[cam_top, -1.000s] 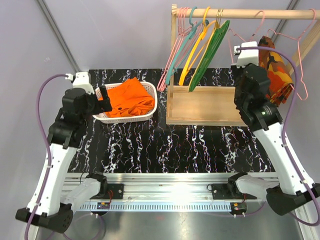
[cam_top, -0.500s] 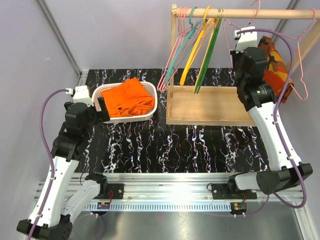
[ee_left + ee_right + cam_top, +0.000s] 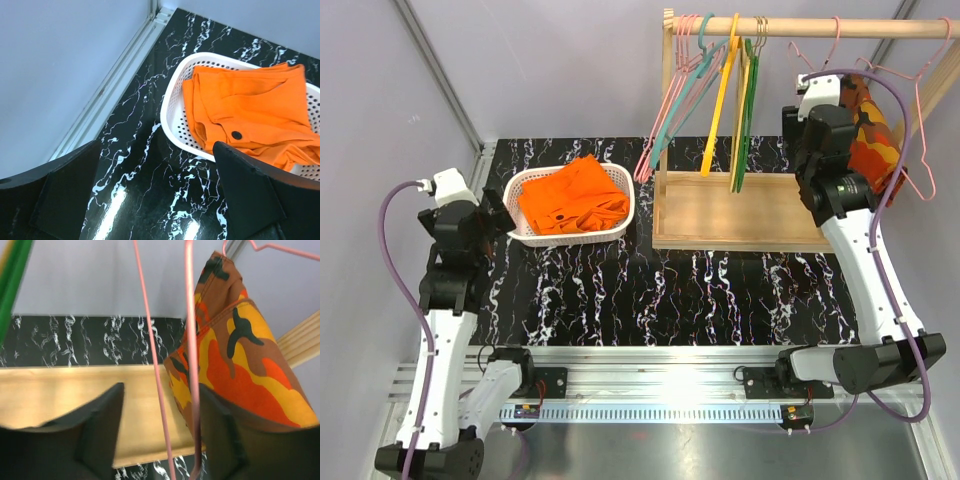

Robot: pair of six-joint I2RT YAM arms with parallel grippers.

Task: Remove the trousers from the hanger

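Folded trousers (image 3: 575,195) lengthwise along white basket (image 3: 570,238), long axis left-right

left claw (image 3: 159,200) spread, arm low | right claw (image 3: 159,437) spread, arm high

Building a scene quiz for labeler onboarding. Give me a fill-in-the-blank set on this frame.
1. The orange trousers lie in the white ____.
2. The left gripper is ____, holding nothing.
3. The right gripper is open near a thin ____ hanger beside the camouflage garment.
Missing: basket; open; pink.
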